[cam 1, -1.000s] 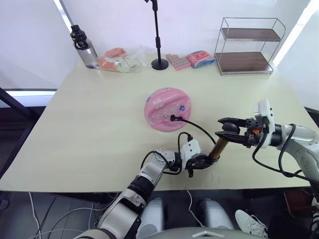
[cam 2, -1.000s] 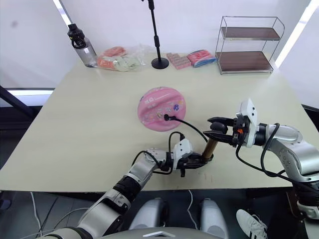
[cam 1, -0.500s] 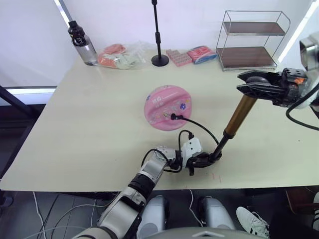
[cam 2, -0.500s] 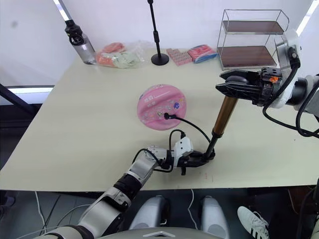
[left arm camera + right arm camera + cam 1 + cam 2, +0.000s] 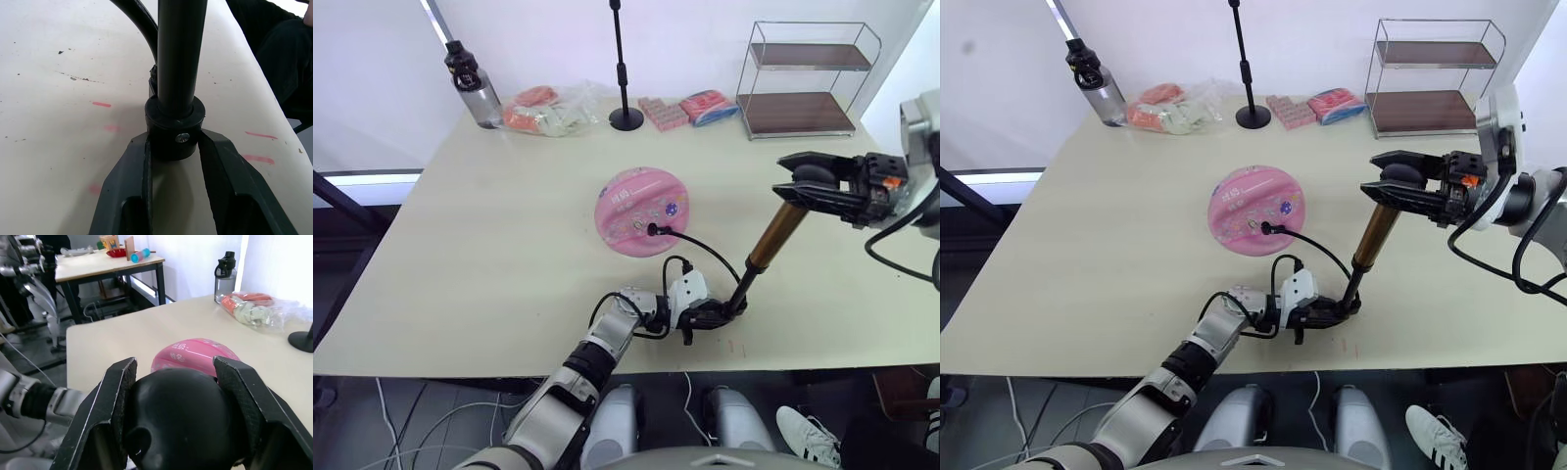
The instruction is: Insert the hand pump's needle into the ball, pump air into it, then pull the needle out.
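Centrally on the worktop (image 5: pixel 460 255), the ball (image 5: pixel 640 211) is seen lying as a pink, partly flattened dome. The black hose is run from its near right side, where the needle (image 5: pixel 653 231) is set into the ball, down to the foot of the hand pump (image 5: pixel 771 241). The pump is held tilted, its top leaning to the right. Its black base cap is clamped between the fingers of the left tool (image 5: pixel 713 315) near the near edge of the worktop. The black handle knob is gripped by the right tool (image 5: pixel 815 182), raised above the worktop with the pump rod drawn out below the bronze barrel.
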Action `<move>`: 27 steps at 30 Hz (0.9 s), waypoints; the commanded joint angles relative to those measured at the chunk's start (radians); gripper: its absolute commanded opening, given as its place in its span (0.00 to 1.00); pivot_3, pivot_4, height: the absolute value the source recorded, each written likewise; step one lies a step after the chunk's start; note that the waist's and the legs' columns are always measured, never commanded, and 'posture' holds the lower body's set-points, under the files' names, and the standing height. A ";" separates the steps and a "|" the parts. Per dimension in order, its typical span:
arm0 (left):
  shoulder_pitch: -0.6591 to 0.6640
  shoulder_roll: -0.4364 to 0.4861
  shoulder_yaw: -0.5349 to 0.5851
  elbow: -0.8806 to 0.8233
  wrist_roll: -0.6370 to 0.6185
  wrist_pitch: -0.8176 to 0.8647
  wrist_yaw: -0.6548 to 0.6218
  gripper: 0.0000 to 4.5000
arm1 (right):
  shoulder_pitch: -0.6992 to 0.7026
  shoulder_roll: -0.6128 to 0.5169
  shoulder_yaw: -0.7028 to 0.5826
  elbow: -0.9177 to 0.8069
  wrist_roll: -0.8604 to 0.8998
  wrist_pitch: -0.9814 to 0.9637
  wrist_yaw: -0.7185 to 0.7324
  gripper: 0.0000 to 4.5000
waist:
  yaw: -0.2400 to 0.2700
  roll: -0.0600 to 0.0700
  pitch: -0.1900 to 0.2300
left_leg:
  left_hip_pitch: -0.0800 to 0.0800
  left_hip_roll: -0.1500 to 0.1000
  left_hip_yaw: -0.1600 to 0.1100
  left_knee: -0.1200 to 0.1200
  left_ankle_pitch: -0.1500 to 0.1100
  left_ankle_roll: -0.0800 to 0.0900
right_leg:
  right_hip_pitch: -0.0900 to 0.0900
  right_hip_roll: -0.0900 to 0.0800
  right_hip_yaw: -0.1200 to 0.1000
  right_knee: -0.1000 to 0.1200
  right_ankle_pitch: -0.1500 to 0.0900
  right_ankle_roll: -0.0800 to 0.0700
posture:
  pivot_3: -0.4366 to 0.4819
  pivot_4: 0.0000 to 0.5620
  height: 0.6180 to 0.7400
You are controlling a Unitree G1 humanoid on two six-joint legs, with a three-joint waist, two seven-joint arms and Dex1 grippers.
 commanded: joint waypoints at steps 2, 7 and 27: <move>0.041 0.027 -0.034 0.058 0.042 0.042 -0.015 0.21 | 0.091 0.019 0.026 -0.050 -0.071 -0.062 0.005 0.46 | -0.001 0.000 0.000 | 0.002 0.000 0.001 -0.001 0.000 0.000 | 0.002 0.000 0.001 0.000 -0.001 -0.002 | 0.48 0.27 1.00; 0.047 0.029 -0.033 0.049 0.041 0.046 -0.010 0.21 | 0.211 0.068 0.090 -0.062 -0.169 -0.169 0.012 0.46 | -0.001 -0.004 -0.004 | 0.003 0.001 0.001 -0.001 0.000 0.000 | 0.002 0.001 0.001 0.001 -0.001 -0.002 | 0.48 0.27 1.00; 0.051 0.028 -0.031 0.050 0.046 0.045 -0.006 0.21 | 0.345 0.199 0.212 0.074 -0.382 -0.465 0.037 0.46 | -0.001 -0.009 -0.013 | 0.007 0.001 0.002 -0.001 0.000 0.000 | 0.004 0.002 0.003 0.001 -0.001 -0.002 | 0.48 0.27 1.00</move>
